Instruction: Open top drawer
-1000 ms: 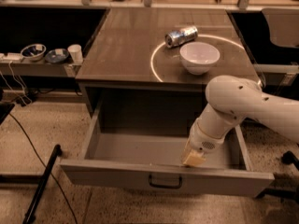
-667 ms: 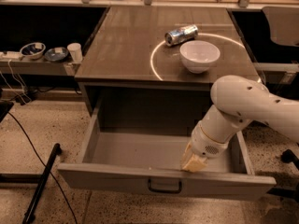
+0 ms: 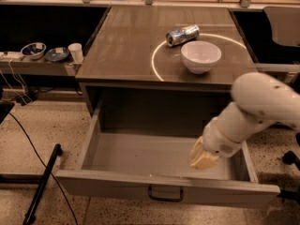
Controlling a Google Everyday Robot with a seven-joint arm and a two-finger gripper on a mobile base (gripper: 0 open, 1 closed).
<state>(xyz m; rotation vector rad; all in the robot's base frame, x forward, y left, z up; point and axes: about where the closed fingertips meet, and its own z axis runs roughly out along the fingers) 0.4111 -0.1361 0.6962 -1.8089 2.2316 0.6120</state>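
I have one camera, set high in front of the table [image 3: 126, 50] and tilted steeply down, facing its front edge. The tabletop fills the upper part of the view and speckled floor lies along the bottom. It sits close: the open top drawer [image 3: 140, 153] spans the lower half. My arm [image 3: 262, 102] enters from the right, and my gripper [image 3: 204, 158] hangs inside the drawer, near its front wall.

No readable text, labels, brands or numbers anywhere. Print on crushed can [image 3: 182, 34] lying on tabletop [image 3: 126, 50] too small to make out. Tool [image 3: 202, 159] low inside the pulled-out top drawer [image 3: 164, 191], right side, just behind the front panel; no readable marking.
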